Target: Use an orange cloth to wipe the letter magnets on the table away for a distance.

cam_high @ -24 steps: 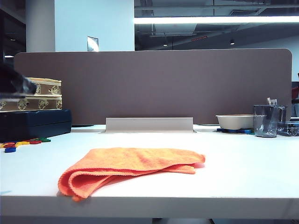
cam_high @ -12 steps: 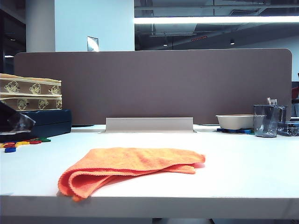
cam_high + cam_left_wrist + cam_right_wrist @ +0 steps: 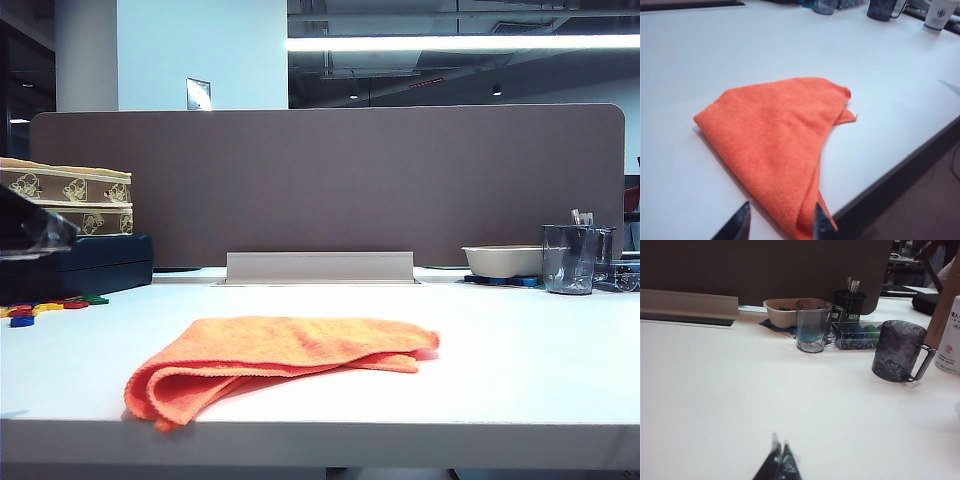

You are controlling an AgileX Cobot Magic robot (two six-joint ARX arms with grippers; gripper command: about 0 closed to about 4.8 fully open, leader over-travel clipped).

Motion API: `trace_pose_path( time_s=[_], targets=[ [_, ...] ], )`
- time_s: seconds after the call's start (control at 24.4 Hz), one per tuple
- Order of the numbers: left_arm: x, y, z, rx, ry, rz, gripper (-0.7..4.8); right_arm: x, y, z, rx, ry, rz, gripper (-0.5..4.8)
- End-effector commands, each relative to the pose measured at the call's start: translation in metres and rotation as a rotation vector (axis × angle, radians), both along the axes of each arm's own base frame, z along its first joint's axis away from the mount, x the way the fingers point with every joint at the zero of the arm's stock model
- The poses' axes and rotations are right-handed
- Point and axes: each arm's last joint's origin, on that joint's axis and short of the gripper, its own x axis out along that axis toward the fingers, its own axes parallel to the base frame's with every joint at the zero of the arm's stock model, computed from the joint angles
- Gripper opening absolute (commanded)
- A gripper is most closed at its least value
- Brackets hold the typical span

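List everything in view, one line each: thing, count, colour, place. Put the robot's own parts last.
orange cloth: one, bright orange, folded, near the table's front edge, centre-left.
letter magnets: a small cluster, red, yellow, blue, green, far left of the table.
table: one, white.
partition panel: one, dark brown, behind the table.
patterned boxes: two stacked, tan, back left, on a dark case.
bowl: one, cream, back right.
glass cup: one, clear bluish, beside the bowl.
smoky mug: one, grey, right side.
pen holder: one, black mesh, behind the cups.
left gripper: jaws apart, to the left of the cloth, holding nothing.
right gripper: shut, over bare table.
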Motion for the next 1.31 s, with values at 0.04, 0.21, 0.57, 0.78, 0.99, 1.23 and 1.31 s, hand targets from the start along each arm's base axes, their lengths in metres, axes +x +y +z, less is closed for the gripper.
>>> trace_pose_path(
  time_s=[0.04, 0.21, 0.57, 0.78, 0.99, 1.23, 1.31],
  targets=[
    [-0.001, 0.003, 0.007, -0.034, -0.053, 0.035, 1.52, 0.0, 0.0, -0.001, 0.0, -0.009, -0.001, -0.05],
    [-0.005, 0.008, 0.008, -0.049, -0.08, 0.066, 1.52, 0.0, 0.0, -0.001, 0.0, -0.009, -0.002, -0.05],
    [-0.004, 0.014, 0.01, 0.001, -0.146, 0.207, 1.52, 0.0, 0.0, -0.001, 0.001, -0.006, -0.001, -0.05],
    [-0.001, 0.019, 0.01, 0.042, -0.169, 0.364, 1.52, 0.0, 0.0, -0.001, 0.001, -0.007, -0.001, -0.05],
    [0.007, 0.034, 0.011, 0.043, -0.176, 0.537, 1.52, 0.0, 0.0, -0.001, 0.001, -0.007, -0.001, -0.05],
    [0.013, 0.054, 0.012, -0.018, -0.148, 0.686, 1.52, 0.0, 0.0, -0.001, 0.001, -0.006, -0.001, -0.05],
    [0.013, 0.057, 0.012, -0.025, -0.142, 0.661, 1.51, 0.0, 0.0, -0.001, 0.001, -0.006, -0.001, -0.05]
  ],
)
